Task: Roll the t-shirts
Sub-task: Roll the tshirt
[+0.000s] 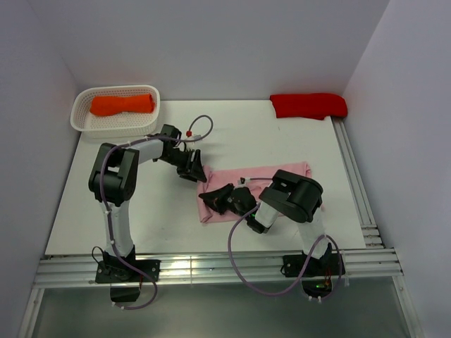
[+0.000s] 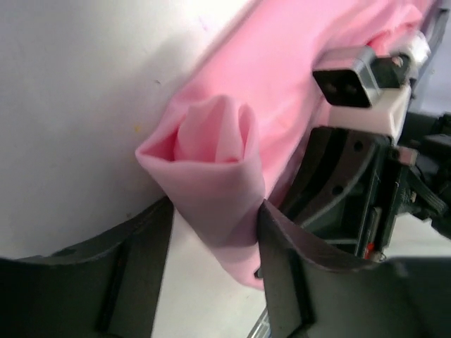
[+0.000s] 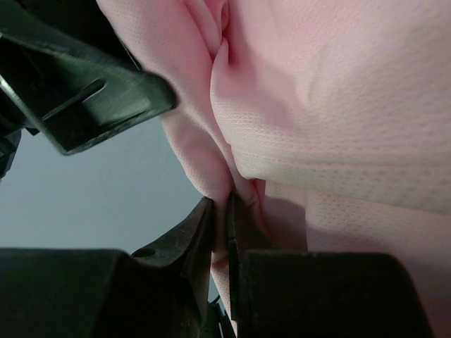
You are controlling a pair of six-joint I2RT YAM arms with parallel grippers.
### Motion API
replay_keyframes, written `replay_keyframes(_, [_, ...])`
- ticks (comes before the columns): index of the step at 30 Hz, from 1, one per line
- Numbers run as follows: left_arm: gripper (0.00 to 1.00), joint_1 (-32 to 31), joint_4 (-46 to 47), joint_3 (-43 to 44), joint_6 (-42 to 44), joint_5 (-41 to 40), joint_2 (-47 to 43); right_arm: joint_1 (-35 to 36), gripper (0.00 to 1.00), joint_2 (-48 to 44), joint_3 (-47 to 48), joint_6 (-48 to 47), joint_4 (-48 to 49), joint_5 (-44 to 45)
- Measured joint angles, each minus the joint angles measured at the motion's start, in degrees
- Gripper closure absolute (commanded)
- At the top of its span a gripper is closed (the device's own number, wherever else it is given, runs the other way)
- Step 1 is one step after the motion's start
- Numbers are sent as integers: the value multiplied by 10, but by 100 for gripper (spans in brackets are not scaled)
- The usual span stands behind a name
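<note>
**Item 1, pink t-shirt** (image 1: 268, 171). It lay as a long folded strip on the table (image 1: 141, 211), right of centre. Its long axis ran from near-left to far-right. The rolled end (image 2: 211, 162) was at the left end, a loose spiral with its open mouth facing my left wrist camera.

**Item 2, left gripper** (image 2: 215, 208). One finger stood on each side of the rolled end, with the jaws apart. The cloth seemed to brush both fingers, but I could not tell whether they pressed it. This was the arm nearer the roll.

**Item 3, right gripper** (image 3: 220, 204). The jaws were nearly together, pinching a thin fold of the pink cloth at the strip's left end, just beside the roll.

**Item 4, direction of work (my judgement).** The roll would have to travel along the strip's axis, rightward and away from the left arm's base.

**Item 5, room.**
- Bare table lay left of the strip.
- The right arm's own forearm hung over the strip's right half, in the roll's path.
- The side rail (image 1: 356, 190) lay near the strip's far end.
- The red bundle (image 1: 309, 105) was well apart, at the far right.
- The orange bundle (image 1: 121, 104) lay in the white basket (image 1: 81, 116), well apart at the far left.
</note>
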Motion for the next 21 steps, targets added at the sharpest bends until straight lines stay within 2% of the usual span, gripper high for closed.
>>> replay_keyframes(1, [57,-4,0,4,-4,-7,2,0,100,0,0,0,-1,0])
replay_keyframes(3, [69,-11,0,12,-10,-30,7,-1,100,0,2,-4,-7,-1])
replay_keyframes(4, [79,-14,-3,16,-12,-40,10,-2,100,-2,5,-9,-20,-1])
replay_keyframes(6, [87,-20,-11,25,-19,-64,15,-2,98,-12,16,-20,-59,-1])
replay_keyframes(8, [96,-26,-25,35,-23,-85,15,-3,91,-29,28,-31,-117,-1])
replay_keyframes(9, [98,-28,-30,40,-24,-95,15,-3,87,-41,35,-41,-149,0])
replay_keyframes(10, [100,-33,-38,47,-24,-107,15,-3,77,-56,45,-53,-186,4])
replay_keyframes(12, [100,-42,-51,59,-23,-133,15,-2,71,-86,65,-76,-263,14])
replay_keyframes(21, [100,-70,-97,96,-17,-223,16,41,69,-160,158,-164,-558,87])
